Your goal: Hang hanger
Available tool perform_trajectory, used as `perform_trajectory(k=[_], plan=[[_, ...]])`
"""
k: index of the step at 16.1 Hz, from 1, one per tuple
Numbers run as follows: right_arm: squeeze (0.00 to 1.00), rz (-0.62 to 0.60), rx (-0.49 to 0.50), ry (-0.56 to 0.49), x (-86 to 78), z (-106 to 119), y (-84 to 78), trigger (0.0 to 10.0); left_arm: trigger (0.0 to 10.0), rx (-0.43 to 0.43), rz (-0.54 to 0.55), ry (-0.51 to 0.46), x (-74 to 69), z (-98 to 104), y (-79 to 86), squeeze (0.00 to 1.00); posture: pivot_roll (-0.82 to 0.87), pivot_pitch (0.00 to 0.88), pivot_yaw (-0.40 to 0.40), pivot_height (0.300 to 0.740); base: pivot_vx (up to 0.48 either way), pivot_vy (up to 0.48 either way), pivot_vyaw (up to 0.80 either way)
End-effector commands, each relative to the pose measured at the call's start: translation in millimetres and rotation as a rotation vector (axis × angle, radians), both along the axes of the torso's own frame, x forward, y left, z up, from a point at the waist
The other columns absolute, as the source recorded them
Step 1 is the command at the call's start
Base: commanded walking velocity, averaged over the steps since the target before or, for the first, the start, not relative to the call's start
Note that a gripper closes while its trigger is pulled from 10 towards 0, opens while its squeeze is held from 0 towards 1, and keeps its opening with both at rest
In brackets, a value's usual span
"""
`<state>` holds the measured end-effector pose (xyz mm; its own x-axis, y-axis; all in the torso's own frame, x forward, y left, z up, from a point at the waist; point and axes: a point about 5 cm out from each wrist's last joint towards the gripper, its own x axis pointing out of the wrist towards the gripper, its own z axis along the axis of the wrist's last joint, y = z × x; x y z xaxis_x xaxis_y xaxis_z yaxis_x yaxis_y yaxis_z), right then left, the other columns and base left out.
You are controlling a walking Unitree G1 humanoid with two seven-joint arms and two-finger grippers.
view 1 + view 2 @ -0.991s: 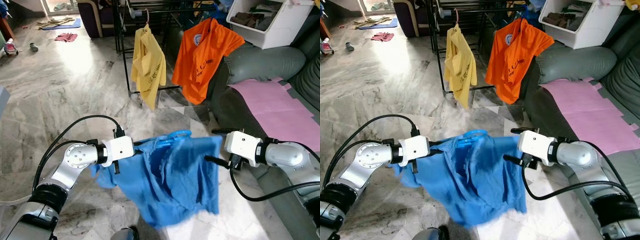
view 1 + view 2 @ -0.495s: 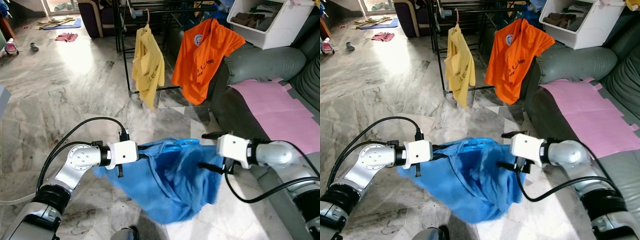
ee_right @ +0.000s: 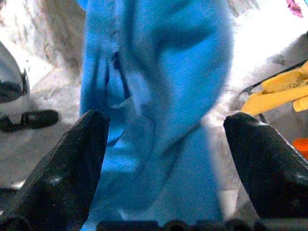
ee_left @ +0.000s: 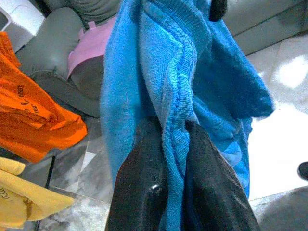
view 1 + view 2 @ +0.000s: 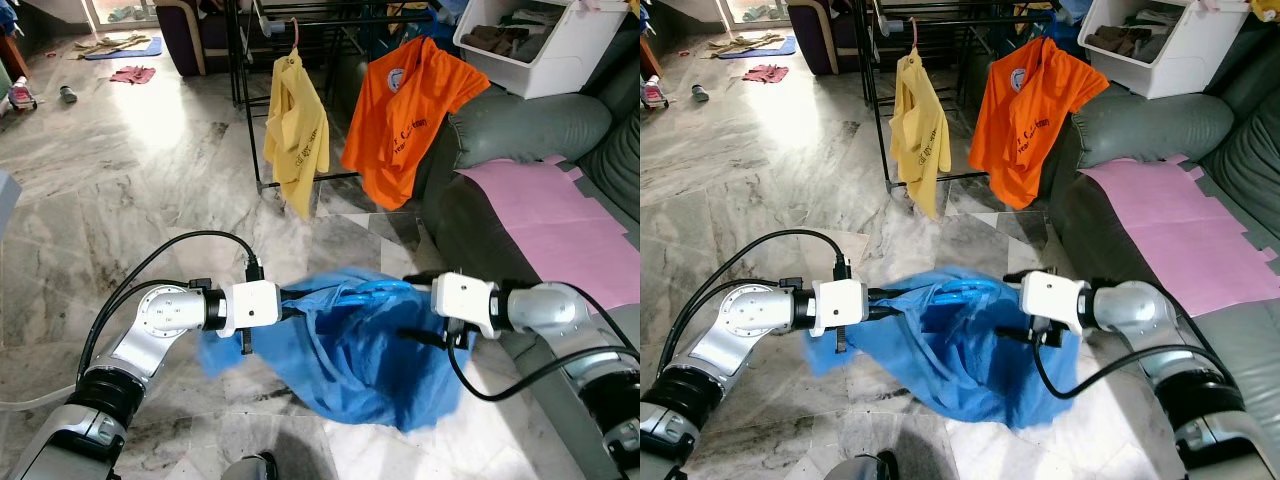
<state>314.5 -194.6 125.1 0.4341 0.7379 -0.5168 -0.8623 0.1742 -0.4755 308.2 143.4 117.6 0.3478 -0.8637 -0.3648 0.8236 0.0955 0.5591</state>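
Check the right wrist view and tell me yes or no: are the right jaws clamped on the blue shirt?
No: the right gripper has its jaws spread wide apart, with the blue shirt hanging between them.

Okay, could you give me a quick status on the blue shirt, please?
Left gripper shut on blue shirt. Right gripper open around its far side. Blue hanger inside shirt. Drying rack ahead, floor between.
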Motion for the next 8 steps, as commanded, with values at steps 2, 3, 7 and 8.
perform_trajectory(k=[2, 3, 7, 8], plan=[[1.00, -0.012, 0.035, -0.032, 6.1, 13.2, -2.4, 10.0, 0.0, -0.017, -0.012, -0.023, -1.6, 3.3, 0.1, 0.00, 0.00, 0.075, -0.047, 0.740, 0.000, 0.000, 0.00], [1.00, -0.012, 0.031, -0.050, 6.7, 14.2, -3.1, 10.0, 0.0, -0.018, -0.012, -0.023, -1.7, 3.2, -0.1, 0.00, 0.00, 0.075, -0.047, 0.740, 0.000, 0.000, 0.00], [0.00, -0.007, 0.021, -0.006, 5.1, 7.3, -5.1, 8.2, 0.0, -0.039, -0.024, -0.031, -0.2, 7.3, -5.0, 0.00, 0.00, 0.074, -0.049, 0.740, 0.000, 0.000, 0.00], [0.00, -0.004, 0.021, 0.005, 4.6, 5.5, -4.9, 2.2, 0.0, -0.040, -0.024, -0.032, 0.1, 7.8, -5.4, 0.00, 0.00, 0.073, -0.049, 0.740, 0.000, 0.000, 0.00]])
